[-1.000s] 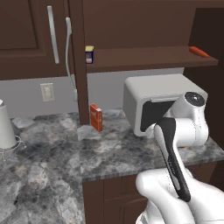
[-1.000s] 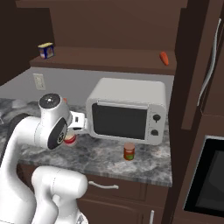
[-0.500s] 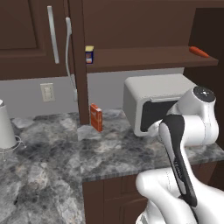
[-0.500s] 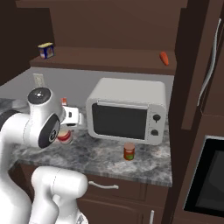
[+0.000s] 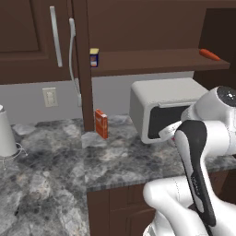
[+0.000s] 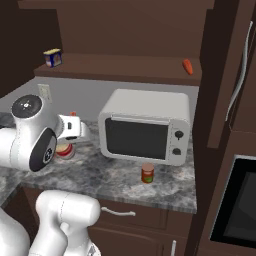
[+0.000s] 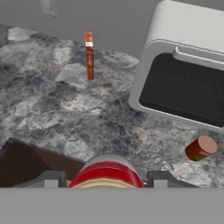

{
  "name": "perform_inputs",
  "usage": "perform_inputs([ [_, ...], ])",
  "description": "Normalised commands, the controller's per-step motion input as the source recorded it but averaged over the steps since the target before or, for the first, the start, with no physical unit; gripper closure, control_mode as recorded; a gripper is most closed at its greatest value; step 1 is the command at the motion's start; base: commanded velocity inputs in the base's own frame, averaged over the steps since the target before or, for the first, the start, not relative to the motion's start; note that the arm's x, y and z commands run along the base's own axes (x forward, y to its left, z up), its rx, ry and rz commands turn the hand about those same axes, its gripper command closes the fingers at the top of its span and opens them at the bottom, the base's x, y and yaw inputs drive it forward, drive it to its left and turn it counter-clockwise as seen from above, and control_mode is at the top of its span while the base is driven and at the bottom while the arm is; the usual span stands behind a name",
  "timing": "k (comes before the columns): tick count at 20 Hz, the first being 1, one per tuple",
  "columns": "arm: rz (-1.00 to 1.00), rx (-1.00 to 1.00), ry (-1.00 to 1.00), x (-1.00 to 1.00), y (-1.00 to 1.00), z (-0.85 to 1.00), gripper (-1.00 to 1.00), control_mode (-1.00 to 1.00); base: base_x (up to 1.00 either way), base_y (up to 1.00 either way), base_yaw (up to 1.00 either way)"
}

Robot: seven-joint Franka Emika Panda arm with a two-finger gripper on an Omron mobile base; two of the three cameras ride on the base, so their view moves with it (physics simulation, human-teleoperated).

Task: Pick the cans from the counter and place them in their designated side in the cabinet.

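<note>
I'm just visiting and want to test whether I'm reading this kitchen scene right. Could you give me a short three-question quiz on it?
1. True or false: the gripper is closed on the red can.
2. Where does the other can stand? A) on the shelf B) on the counter before the microwave C) inside the microwave
3. Fill in: the blue-and-yellow container sits on the cabinet ____.

Key: 1 true; 2 B; 3 shelf

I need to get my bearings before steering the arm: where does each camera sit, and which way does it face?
Left base view: behind the arm's left, facing the cabinet and microwave; arm at lower right.
Right base view: behind its right, facing the microwave front; arm at lower left, red can in its gripper.
Hand view: on the hand, looking down over the counter; gripper closed on the red can.
All show the microwave; the right base and hand views share the orange can.
</note>
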Motion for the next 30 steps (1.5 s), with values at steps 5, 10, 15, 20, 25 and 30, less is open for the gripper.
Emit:
perform_inputs([
  [5, 0.06, 0.00, -0.12, -0.14, 0.10, 0.40, 1.00, -1.00, 0.00, 0.00, 0.00],
  [10, 0.07, 0.00, -0.17, -0.09, 0.07, 0.39, 1.00, -1.00, 0.00, 0.00, 0.00],
  [15, 0.05, 0.00, -0.19, -0.14, 0.03, 0.34, 1.00, -1.00, 0.00, 0.00, 0.00],
  [20, 0.03, 0.00, -0.19, -0.17, 0.07, 0.33, 1.00, -1.00, 0.00, 0.00, 0.00],
  [25, 0.00, 0.00, -0.16, -0.22, 0.10, 0.34, 1.00, -1.00, 0.00, 0.00, 0.00],
  [30, 0.00, 0.00, -0.16, -0.26, 0.03, 0.39, 1.00, -1.00, 0.00, 0.00, 0.00],
])
